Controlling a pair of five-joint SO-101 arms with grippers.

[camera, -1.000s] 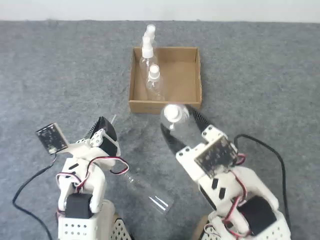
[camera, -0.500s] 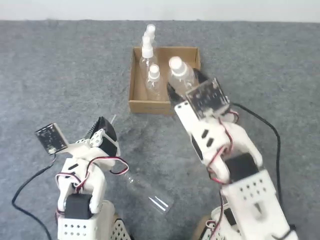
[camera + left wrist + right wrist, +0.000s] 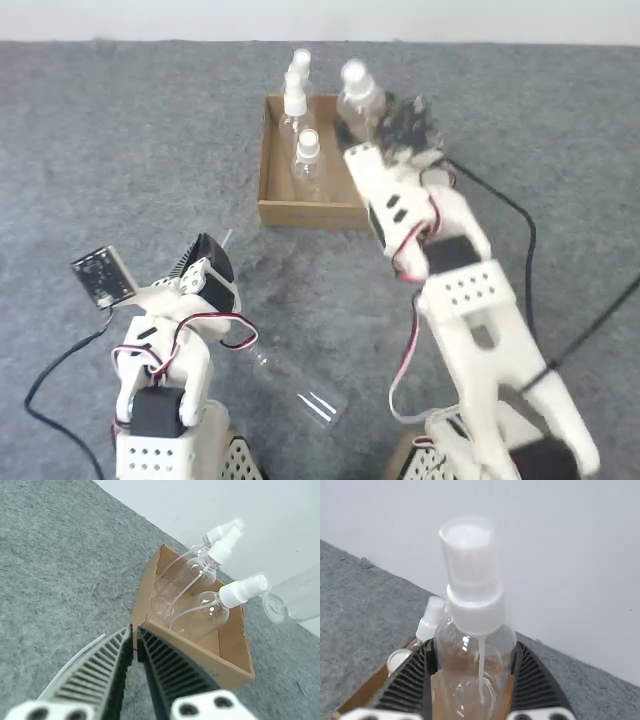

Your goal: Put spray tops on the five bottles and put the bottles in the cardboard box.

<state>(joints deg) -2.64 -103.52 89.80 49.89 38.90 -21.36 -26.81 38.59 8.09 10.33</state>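
Nearest, at the bottom middle of the high view, a clear bottle [image 3: 298, 388] lies on its side on the grey surface [image 3: 120, 130], with no top on it. My left jaws sit at the lower left, pressed together and gripping nothing I can make out. Farther up stands the cardboard box [image 3: 266, 180], with three topped bottles [image 3: 306, 160] upright along its left side. In the last second my right arm has swung from the box's near wall up across it. My right jaws are clamped around the body of a fourth bottle [image 3: 358, 92], spray top [image 3: 470, 580] on, at the top centre of the frame, seemingly above the box's far right corner. I judge it needs lowering and releasing; after that, the lying bottle remains.
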